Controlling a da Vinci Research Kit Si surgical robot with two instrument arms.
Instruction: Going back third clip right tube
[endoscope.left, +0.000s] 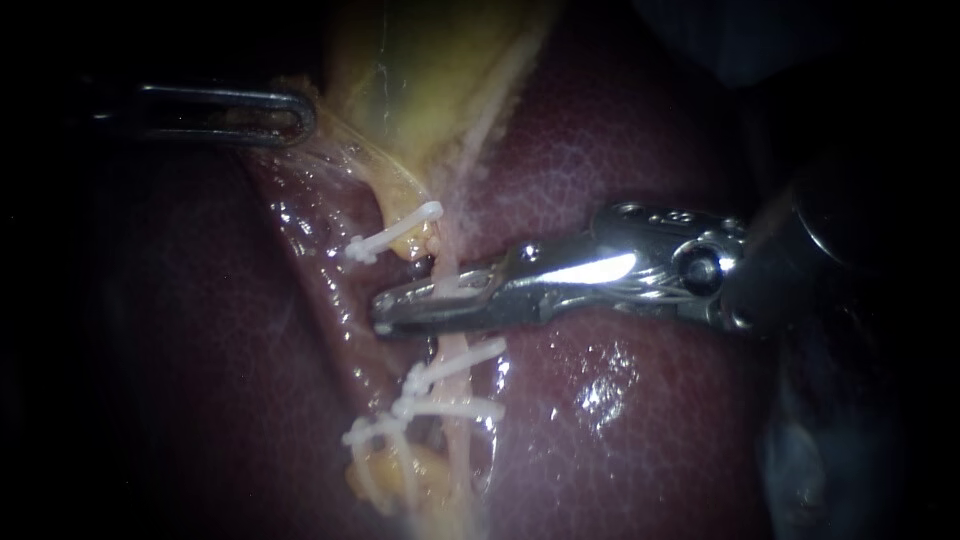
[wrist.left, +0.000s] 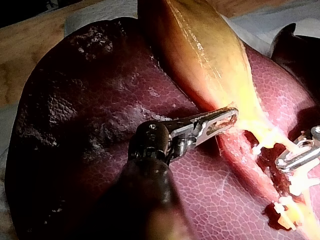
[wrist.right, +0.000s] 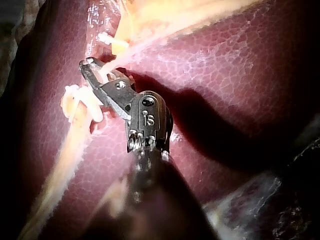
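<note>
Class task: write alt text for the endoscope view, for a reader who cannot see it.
The right instrument lies across a pale tube between white clips on dark red liver. The left instrument grips the yellowish gallbladder.

The liver (wrist.left: 75, 100) lies on a pale sheet (wrist.left: 100, 11) over a wooden bench (wrist.left: 30, 45).

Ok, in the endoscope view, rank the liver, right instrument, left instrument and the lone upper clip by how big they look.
1. liver
2. right instrument, though it is probably nearer the camera, which enlarges it
3. left instrument, partly in shadow, gripping the gallbladder
4. upper clip
</note>
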